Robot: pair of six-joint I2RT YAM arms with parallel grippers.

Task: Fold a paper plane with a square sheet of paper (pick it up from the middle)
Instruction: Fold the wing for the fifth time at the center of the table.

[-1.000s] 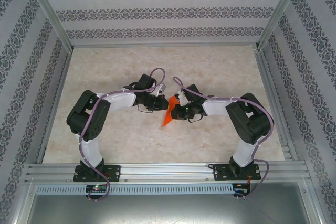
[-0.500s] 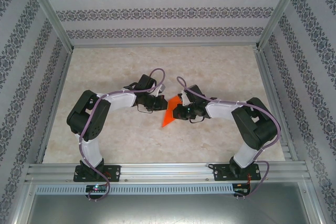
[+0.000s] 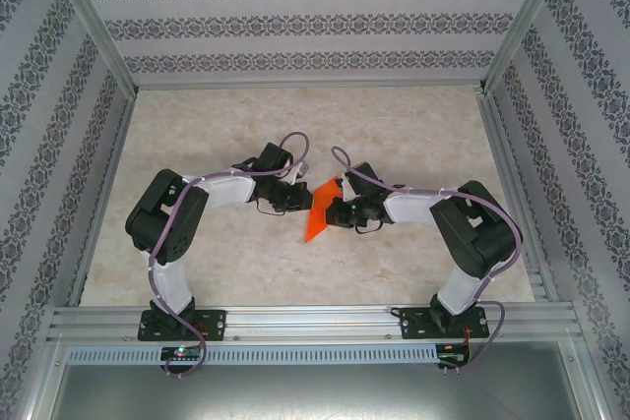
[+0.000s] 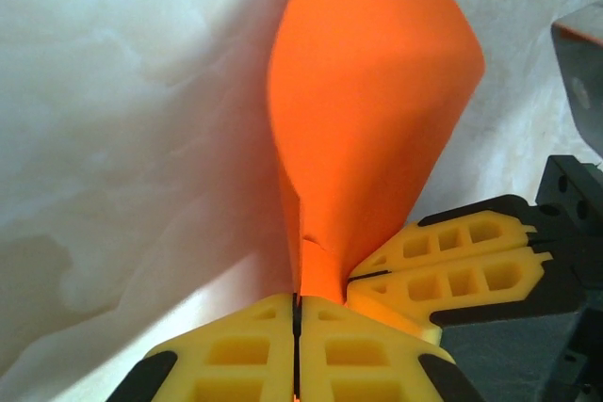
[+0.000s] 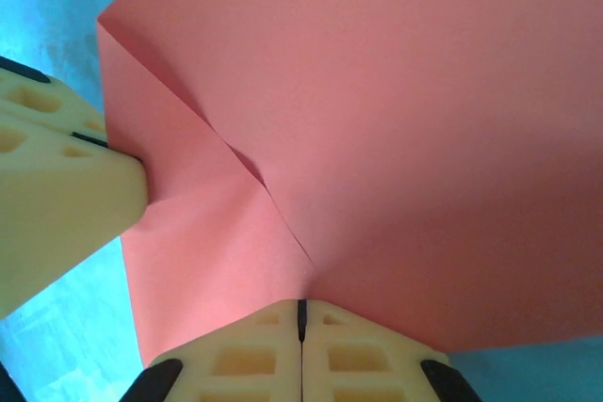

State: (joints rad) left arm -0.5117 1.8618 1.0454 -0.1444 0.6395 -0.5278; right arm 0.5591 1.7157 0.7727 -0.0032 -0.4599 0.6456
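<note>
Both arms meet over the middle of the worktop (image 3: 197,125), noses nearly together. The left end effector (image 3: 298,200) is closed, pinching the square sheet of paper (image 3: 320,211) by an edge. In the left wrist view its yellow pads (image 4: 236,355) sit flush, with orange paper coming out of the seam. The right end effector (image 3: 335,211) is also closed on the same sheet, coming in from the opposite side, with the paper edge trapped between its pads.

Sheet location: between the two end effectors, straight ahead of each, standing on edge rather than flat. It looks raised off the worktop, but I cannot tell whether the near lower tip touches. From above, its long axis runs far-right to near-left, crosswise to the line joining the end effectors. Ahead of the left pads it bellies out into a cone. A diagonal crease (image 5: 254,176) runs from the corner by the left pads toward the right pads.

The two grip points are just beside each other, with the pads angled to one another. I cannot tell whether they touch. Neither arm is nearer, since both are on the sheet.

Judgement: mid-fold, no dart shape yet. The next move likely needs one end effector to hold while the other swings its flap over along that crease. Risk: pulling the grips apart could tear or crumple the thin paper.
</note>
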